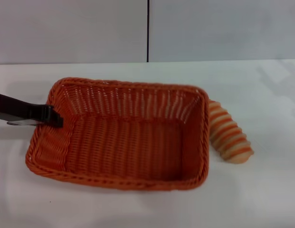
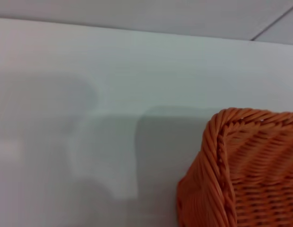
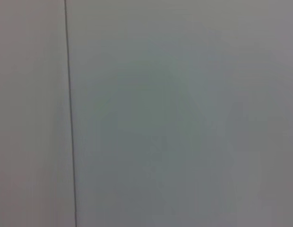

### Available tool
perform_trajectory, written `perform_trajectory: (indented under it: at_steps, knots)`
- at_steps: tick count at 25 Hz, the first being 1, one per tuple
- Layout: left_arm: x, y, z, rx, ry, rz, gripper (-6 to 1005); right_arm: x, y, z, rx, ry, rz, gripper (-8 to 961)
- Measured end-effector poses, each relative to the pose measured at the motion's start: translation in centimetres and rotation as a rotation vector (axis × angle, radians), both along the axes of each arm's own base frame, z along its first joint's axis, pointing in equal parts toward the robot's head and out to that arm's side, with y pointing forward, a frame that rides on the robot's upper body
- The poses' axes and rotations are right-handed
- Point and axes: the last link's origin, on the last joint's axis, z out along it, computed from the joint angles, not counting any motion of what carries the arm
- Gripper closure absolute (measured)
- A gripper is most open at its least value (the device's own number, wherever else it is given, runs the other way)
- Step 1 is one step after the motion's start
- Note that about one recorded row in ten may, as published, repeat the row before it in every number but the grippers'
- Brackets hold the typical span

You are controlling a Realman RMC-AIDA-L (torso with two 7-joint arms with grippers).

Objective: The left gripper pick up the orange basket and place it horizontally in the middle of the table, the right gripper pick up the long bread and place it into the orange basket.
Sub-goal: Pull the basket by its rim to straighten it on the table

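The orange basket (image 1: 123,135) lies with its long side across the middle of the white table (image 1: 261,190), and nothing is inside it. My left gripper (image 1: 53,117) reaches in from the left, its black fingers (image 1: 51,113) closed over the basket's left rim. The left wrist view shows one braided corner of the basket (image 2: 241,170) above the table (image 2: 90,94). The long bread (image 1: 228,135), striped orange-brown and cream, lies on the table right against the basket's right wall, outside it. My right gripper is out of view.
A grey wall with a dark vertical seam (image 1: 148,31) stands behind the table. The right wrist view shows only that wall and seam (image 3: 69,113). Bare tabletop lies in front of the basket and to the right of the bread.
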Motion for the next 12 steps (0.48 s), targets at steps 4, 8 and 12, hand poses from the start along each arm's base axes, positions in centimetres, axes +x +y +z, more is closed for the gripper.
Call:
perform_trajectory:
  at_steps: [4, 8, 12]
  knots:
    - [0.2, -0.37, 0.23, 0.009, -0.02, -0.01, 835, -0.28, 0.26, 0.0, 0.0, 0.0, 0.009, 216]
    - [0.18, -0.59, 0.35, 0.014, -0.026, -0.012, 833, -0.37, 0.45, 0.01, 0.0, -0.002, 0.008, 216]
    - [0.03, -0.76, 0.46, 0.049, -0.055, -0.018, 831, -0.38, 0.6, 0.05, 0.001, -0.005, 0.005, 217]
